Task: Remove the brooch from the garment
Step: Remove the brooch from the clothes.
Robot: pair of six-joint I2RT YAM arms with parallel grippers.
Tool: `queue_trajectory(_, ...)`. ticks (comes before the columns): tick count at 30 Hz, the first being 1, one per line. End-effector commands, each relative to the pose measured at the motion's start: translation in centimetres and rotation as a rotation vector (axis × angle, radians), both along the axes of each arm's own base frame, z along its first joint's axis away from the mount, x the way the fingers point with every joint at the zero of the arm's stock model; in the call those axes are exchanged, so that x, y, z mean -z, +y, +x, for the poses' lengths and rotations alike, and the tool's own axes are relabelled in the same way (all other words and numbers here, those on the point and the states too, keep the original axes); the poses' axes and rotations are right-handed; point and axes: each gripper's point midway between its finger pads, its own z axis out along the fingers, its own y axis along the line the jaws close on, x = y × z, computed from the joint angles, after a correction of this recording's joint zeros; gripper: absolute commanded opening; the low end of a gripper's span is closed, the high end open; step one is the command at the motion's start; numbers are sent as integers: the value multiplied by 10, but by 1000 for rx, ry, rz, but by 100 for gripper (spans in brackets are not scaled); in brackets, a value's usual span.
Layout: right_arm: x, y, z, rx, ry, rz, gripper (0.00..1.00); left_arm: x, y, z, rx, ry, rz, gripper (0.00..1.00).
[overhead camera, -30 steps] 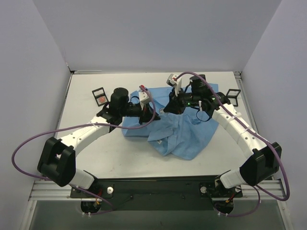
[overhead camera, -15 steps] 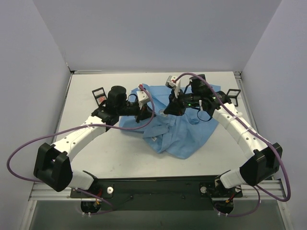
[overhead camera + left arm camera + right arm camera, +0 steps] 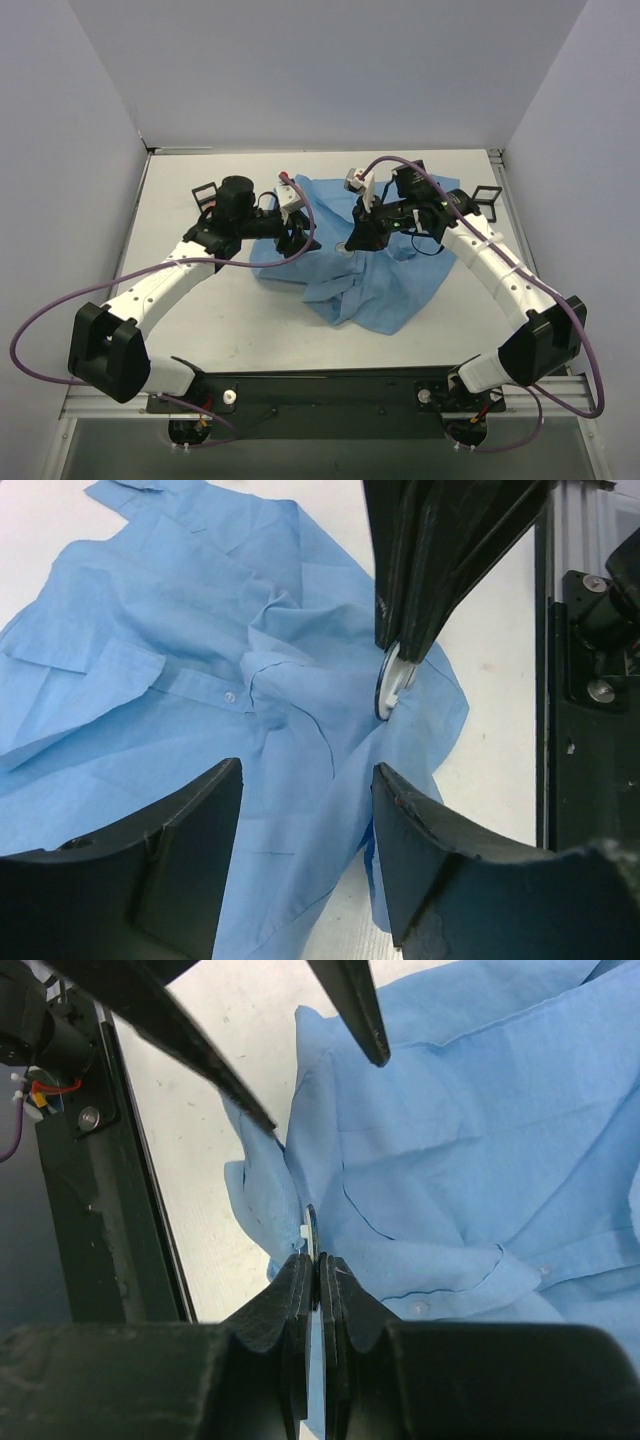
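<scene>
Right end effector (image 3: pixel 318 1265) has its fingers (image 3: pixel 295 1290) pressed together on the brooch (image 3: pixel 391 680), a thin disc seen nearly edge-on, held at a raised fold near the middle of the shirt (image 3: pixel 390 290); whether it is fastened to the cloth I cannot tell. Over the shirt's left part the left end effector (image 3: pixel 305 772) hangs spread, gripping nothing, its tips pointing across the cloth toward the brooch. The shirt lies crumpled on the surface (image 3: pixel 225 320), and a black frame (image 3: pixel 205 196) sits out beyond its left edge.
</scene>
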Motion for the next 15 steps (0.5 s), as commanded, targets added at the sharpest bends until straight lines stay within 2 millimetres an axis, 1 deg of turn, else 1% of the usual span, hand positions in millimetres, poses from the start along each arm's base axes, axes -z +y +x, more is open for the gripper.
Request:
queue_trajectory(1, -6, 2, -6, -32, 36, 19, 0, -39, -7, -10, 77, -39, -80, 66)
queue_trajectory(2, -5, 3, -7, -36, 41, 20, 0, -42, -9, -14, 102, -33, -91, 67)
queue_trajectory(3, -5, 4, -7, -38, 44, 23, 0, -46, -10, -15, 111, -30, -103, 75)
queue_trajectory(5, -4, 5, -7, -43, 54, 26, 0, -46, -15, -19, 133, 9, -122, 75)
queue_trajectory(6, -3, 6, -7, -46, 61, 27, 0, -50, -18, -17, 136, -7, -135, 75)
queue_trajectory(8, -2, 6, -7, -48, 68, 30, 0, -47, -24, -17, 144, 5, -140, 76)
queue_trajectory(10, 1, 6, -8, -56, 88, 38, 0, -39, -28, -15, 139, 13, -128, 76)
queue_trajectory(12, 1, 6, -11, -72, 108, 52, 0, -35, -31, -13, 133, 13, -123, 76)
queue_trajectory(13, 0, 6, -12, -77, 112, 58, 0, -29, -32, -12, 132, 24, -117, 77)
queue_trajectory(15, 0, 4, -12, -82, 126, 70, 0, -26, -33, -10, 131, 21, -119, 78)
